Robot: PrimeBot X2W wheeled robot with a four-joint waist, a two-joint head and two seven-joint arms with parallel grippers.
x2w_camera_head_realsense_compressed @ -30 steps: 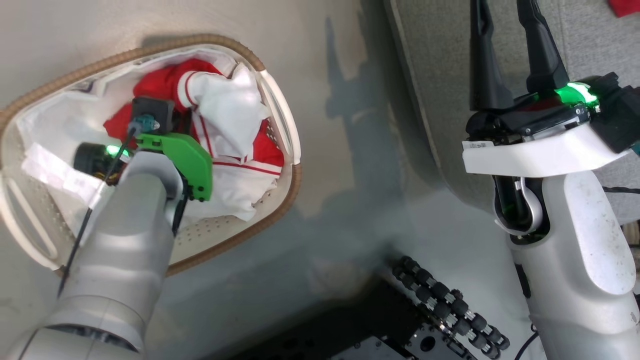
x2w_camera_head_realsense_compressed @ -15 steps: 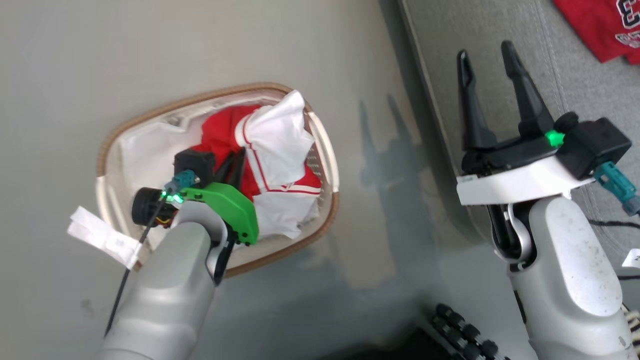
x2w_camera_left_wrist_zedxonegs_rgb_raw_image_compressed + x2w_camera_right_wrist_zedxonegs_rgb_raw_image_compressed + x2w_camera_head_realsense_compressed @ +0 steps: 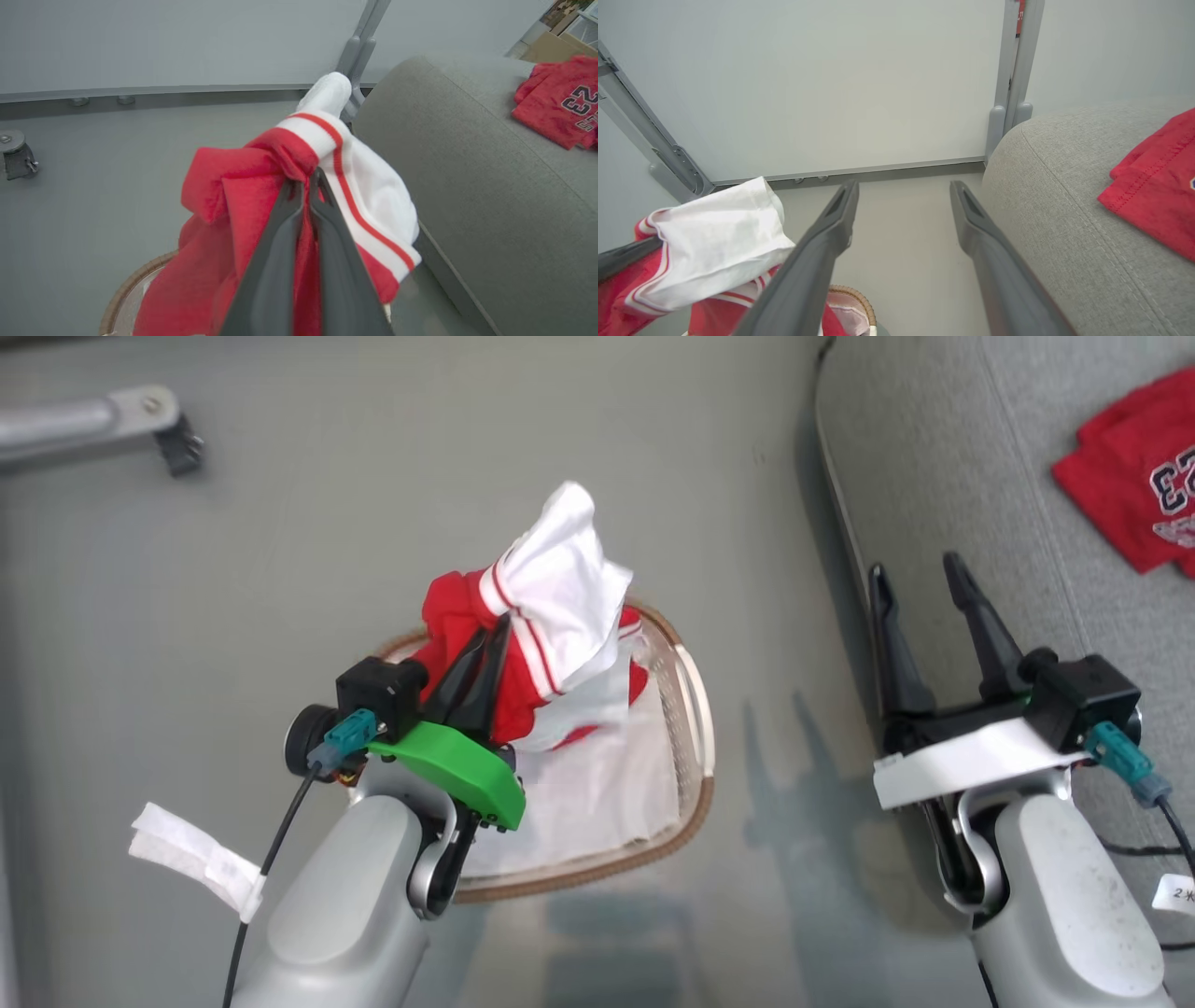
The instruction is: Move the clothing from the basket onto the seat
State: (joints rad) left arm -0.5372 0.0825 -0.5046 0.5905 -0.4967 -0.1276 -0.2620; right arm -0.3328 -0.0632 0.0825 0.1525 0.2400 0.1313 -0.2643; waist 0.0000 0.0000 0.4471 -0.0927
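Observation:
My left gripper (image 3: 497, 625) is shut on the red and white clothing (image 3: 560, 579), holding it bunched above the basket (image 3: 695, 728); its lower end still hangs into the basket. In the left wrist view the closed fingers (image 3: 306, 176) pinch the red cloth beside the striped trim (image 3: 364, 196). My right gripper (image 3: 915, 567) stands open and empty at the edge of the grey seat (image 3: 971, 476). A red jersey (image 3: 1134, 490) with "23" lies on the seat. The right wrist view has the open gripper (image 3: 903, 184), the lifted garment (image 3: 714, 238) and the jersey (image 3: 1157, 196).
The basket stands on grey floor left of the seat's rounded edge (image 3: 467, 163). A grey metal leg with a caster (image 3: 93, 420) lies at the far left. A pale wall panel with a grey post (image 3: 1013, 70) stands behind. A white tag (image 3: 191, 859) hangs from my left arm's cable.
The head camera has shifted. My left gripper has risen, drawing the red and white garment up out of the basket. The right gripper stays open.

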